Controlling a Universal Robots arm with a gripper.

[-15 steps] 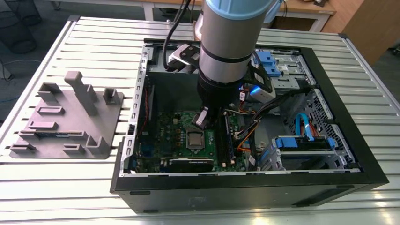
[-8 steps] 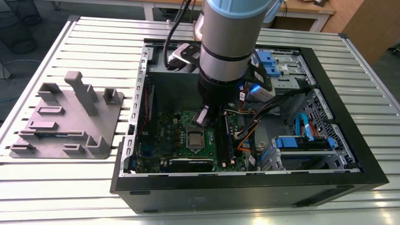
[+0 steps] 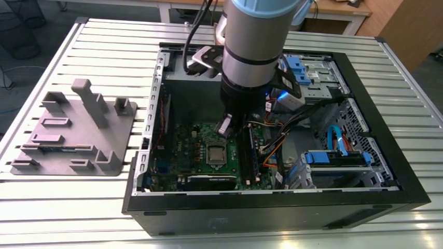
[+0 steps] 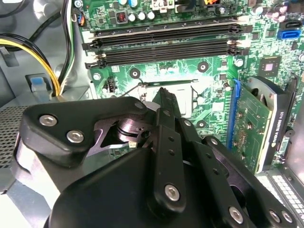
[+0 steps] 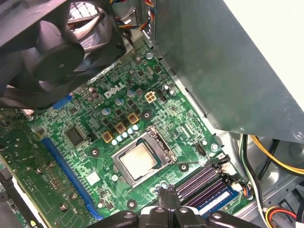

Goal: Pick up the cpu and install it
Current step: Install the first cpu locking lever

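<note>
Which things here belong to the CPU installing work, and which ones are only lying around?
Belong to the job:
- cpu, lying in the socket frame on the motherboard
- gripper, just above the board beside the socket

Lying about:
- grey tray on the table beside the computer case
- case fan
- yellow cables

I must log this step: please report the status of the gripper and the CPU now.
Black gripper above the green motherboard, holding nothing visible. Small square silvery-grey cpu lying in its metal socket frame. Nothing between gripper and cpu.
</note>
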